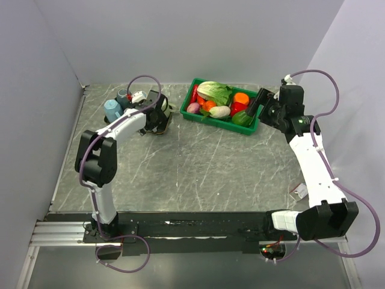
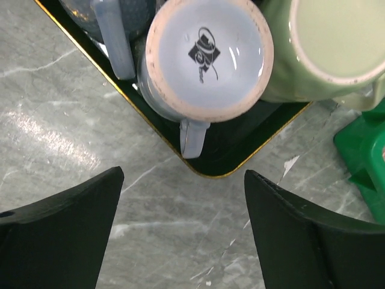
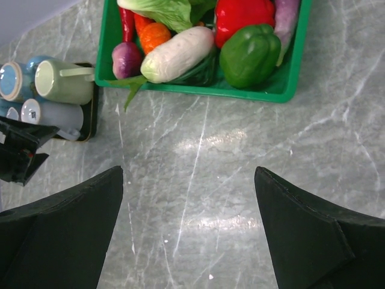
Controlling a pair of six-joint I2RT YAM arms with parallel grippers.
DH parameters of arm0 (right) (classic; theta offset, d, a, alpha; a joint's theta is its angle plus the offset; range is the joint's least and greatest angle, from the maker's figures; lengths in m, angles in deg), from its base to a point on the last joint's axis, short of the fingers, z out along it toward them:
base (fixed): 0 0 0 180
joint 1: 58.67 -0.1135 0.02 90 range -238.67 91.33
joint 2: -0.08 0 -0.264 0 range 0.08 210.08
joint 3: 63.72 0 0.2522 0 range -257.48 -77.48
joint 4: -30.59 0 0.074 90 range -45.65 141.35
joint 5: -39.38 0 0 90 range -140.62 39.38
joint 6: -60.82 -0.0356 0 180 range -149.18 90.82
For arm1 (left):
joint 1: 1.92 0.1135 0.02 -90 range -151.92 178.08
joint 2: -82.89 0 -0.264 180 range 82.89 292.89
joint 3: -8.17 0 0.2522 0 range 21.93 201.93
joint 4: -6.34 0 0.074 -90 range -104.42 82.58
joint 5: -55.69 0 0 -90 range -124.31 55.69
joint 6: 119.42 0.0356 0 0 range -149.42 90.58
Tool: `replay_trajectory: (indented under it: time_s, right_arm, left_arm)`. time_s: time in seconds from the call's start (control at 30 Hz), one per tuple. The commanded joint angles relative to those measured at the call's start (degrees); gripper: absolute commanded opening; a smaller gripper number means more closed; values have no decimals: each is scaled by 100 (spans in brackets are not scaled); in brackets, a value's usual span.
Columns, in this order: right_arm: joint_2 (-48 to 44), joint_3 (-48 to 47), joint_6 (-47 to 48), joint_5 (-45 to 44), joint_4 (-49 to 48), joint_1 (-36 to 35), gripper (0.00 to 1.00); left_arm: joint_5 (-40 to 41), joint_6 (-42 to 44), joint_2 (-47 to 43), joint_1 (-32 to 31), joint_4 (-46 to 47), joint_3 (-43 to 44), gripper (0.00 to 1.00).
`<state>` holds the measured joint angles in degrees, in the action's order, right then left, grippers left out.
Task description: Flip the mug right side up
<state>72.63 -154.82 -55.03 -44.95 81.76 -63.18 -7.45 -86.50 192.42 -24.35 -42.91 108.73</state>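
A pale grey-blue mug stands upside down on a black, gold-rimmed tray. Its base with a dark logo faces up and its handle points at my left gripper. That gripper is open and empty, hovering over the table just short of the tray's corner. A green mug and a blue mug stand beside it, base up. The grey-blue mug also shows in the right wrist view. My right gripper is open and empty above bare table. In the top view the left gripper covers the tray.
A green basket of vegetables stands at the back middle, right of the tray; its corner shows in the left wrist view. My right gripper hangs at the basket's right end. Grey walls close the back and sides.
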Motion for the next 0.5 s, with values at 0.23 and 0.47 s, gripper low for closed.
replay_trajectory:
  time_s: [0.23,0.47]
  right_arm:
    - [-488,421,-43,-329,-58,21,95]
    - [-532,632,-78,-409,-181,21,94]
  left_arm:
    - [259,425,446,46,638,241,73]
    - [303,751,586,108,833,372,63]
